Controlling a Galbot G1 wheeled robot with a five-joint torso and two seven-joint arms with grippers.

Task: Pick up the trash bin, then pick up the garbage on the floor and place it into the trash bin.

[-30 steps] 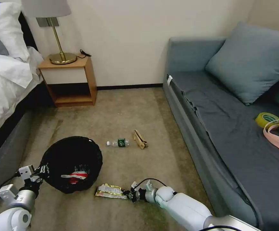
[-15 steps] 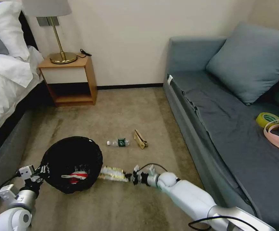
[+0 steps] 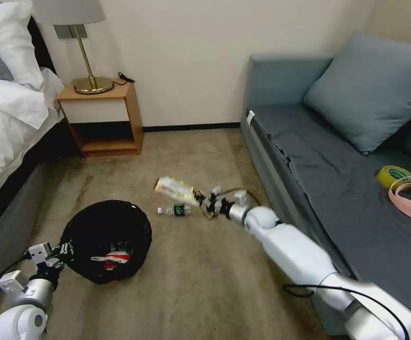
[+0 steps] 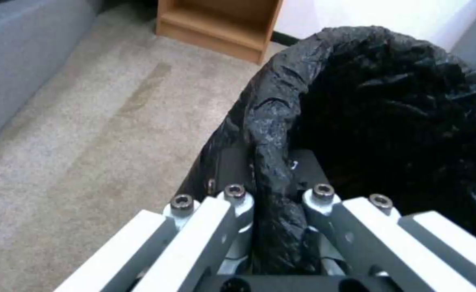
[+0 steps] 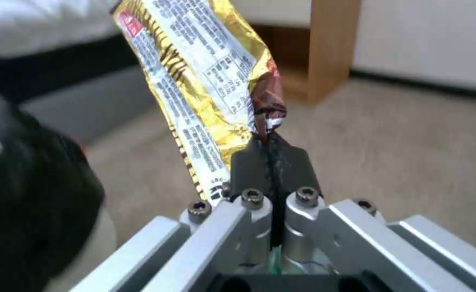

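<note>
The trash bin, lined with a crinkly black bag, sits low at the left. My left gripper is shut on its rim. A red-and-white snack wrapper lies inside it. My right gripper is shut on a corner of the yellow-silver snack wrapper, held in the air above the clear bottle with a green label. In the right wrist view the wrapper hangs out past the pinched fingertips. The tan cardboard piece lies on the carpet, partly hidden behind the right gripper.
A grey sofa runs along the right, with a roll of yellow tape and a pink strap on it. A wooden nightstand with a brass lamp stands at the back left beside the bed. Open carpet lies in front.
My right arm has lifted the yellow-silver wrapper off the carpet and carried it up and away from me, over the bottle. The left gripper and the bin have stayed put.
</note>
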